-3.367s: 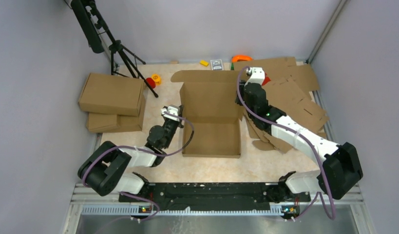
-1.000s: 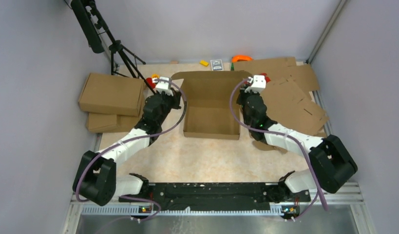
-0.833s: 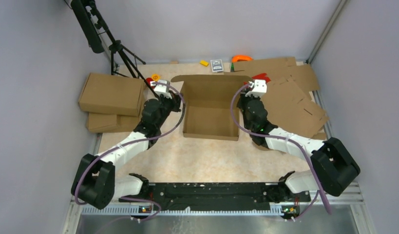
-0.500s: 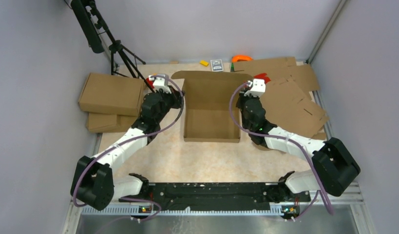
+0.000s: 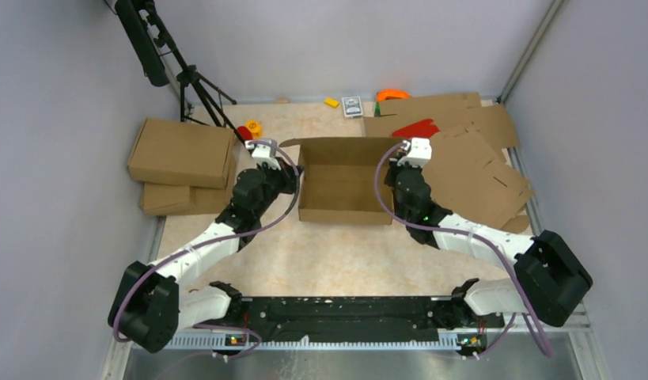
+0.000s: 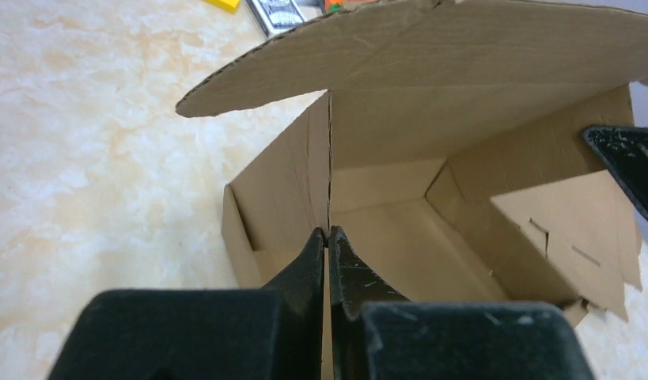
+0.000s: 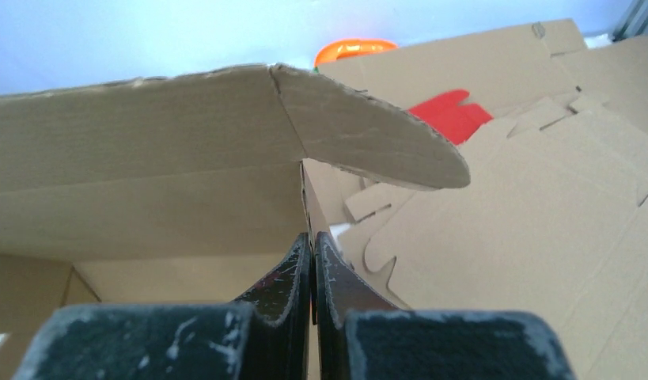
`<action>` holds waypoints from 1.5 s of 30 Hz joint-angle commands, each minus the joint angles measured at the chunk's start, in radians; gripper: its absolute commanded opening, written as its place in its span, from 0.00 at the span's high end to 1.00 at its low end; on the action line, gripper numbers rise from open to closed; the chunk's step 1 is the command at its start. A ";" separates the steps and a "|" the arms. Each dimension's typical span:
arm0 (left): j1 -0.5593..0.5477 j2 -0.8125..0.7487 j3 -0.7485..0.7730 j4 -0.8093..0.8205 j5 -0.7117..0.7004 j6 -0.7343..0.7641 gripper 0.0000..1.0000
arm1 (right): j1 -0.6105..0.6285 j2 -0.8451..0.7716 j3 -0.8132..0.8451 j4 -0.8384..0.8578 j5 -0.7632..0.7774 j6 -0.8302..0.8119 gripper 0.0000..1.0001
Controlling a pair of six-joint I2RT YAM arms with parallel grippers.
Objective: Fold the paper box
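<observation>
The paper box (image 5: 340, 194) is a brown cardboard tray in the middle of the table. Its lid stands up at the back and leans forward over the tray. My left gripper (image 5: 295, 180) is shut on the lid's left edge. My right gripper (image 5: 388, 179) is shut on the lid's right edge. In the left wrist view the thin lid edge runs between my fingertips (image 6: 328, 234). In the right wrist view it does the same (image 7: 312, 237). The lid (image 7: 146, 150) overhangs both.
Closed cardboard boxes (image 5: 182, 154) are stacked at the left. Flat cut cardboard sheets (image 5: 471, 162) are heaped at the right, with a red piece (image 5: 415, 127) on them. An orange object (image 5: 393, 94), a card pack (image 5: 351, 105), a yellow piece (image 5: 331, 101) and a tripod (image 5: 190, 79) stand along the back.
The lid has swung up from lying back to standing and leaning over the tray. Both grippers have stayed about where they were. The red piece behind now shows fully.
</observation>
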 commanded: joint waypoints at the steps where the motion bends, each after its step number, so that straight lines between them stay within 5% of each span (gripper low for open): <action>1: -0.045 -0.047 -0.056 -0.002 -0.041 0.061 1.00 | 0.028 -0.071 -0.070 0.020 -0.030 0.068 1.00; 7: -0.056 -0.075 -0.107 -0.011 -0.073 0.064 1.00 | 0.037 -0.138 -0.099 -0.074 -0.069 0.085 0.97; 10: -0.063 -0.090 -0.129 -0.012 -0.086 0.064 1.00 | 0.037 -0.197 -0.093 -0.165 -0.107 0.097 0.69; 17: -0.088 -0.117 -0.183 -0.015 -0.111 0.081 1.00 | 0.039 -0.373 -0.079 -0.501 -0.216 0.195 0.54; 23: -0.099 -0.130 -0.222 -0.003 -0.113 0.076 1.00 | 0.038 -0.566 -0.121 -0.651 -0.434 0.217 0.09; 30: -0.104 -0.130 -0.221 -0.012 -0.114 0.075 1.00 | 0.038 -0.699 -0.054 -0.821 -0.709 0.211 0.07; 36: -0.106 -0.141 -0.200 -0.084 -0.106 0.061 1.00 | 0.037 -0.711 0.094 -0.878 -0.614 0.242 0.06; 45: -0.105 -0.217 -0.214 -0.155 -0.100 0.053 1.00 | 0.037 -0.465 0.262 -0.997 -0.556 0.245 0.05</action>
